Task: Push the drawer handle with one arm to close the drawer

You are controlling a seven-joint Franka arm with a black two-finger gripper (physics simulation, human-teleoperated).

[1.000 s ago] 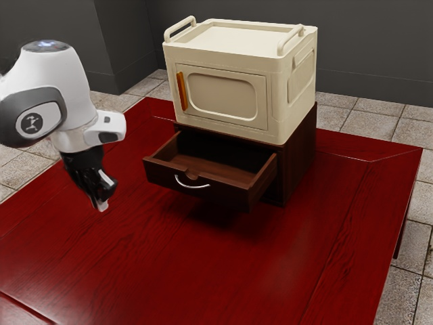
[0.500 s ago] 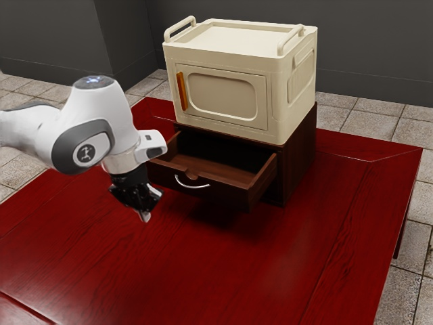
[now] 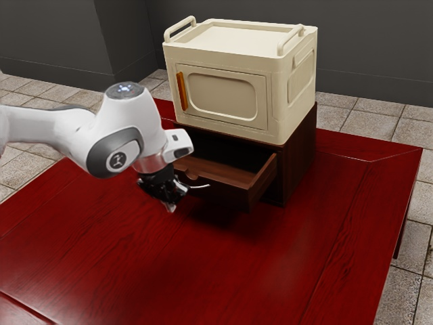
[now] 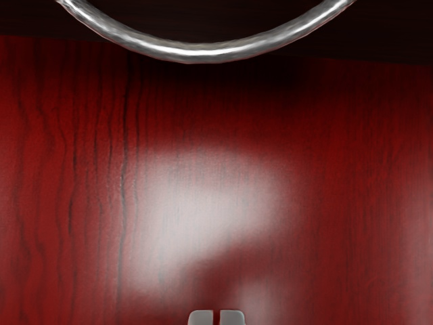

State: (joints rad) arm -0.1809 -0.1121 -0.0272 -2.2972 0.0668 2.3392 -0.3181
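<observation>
One nearly closed gripper (image 4: 216,317), mine, held nothing. The silver handle (image 4: 203,53) of the open drawer (image 3: 230,196) lay near, ahead of my tips, its long axis crosswise to the forward push I judged was needed.

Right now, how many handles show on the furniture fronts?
2: a curved metal handle on the open drawer, and an orange handle on the cream door. The arm could hide another.
</observation>
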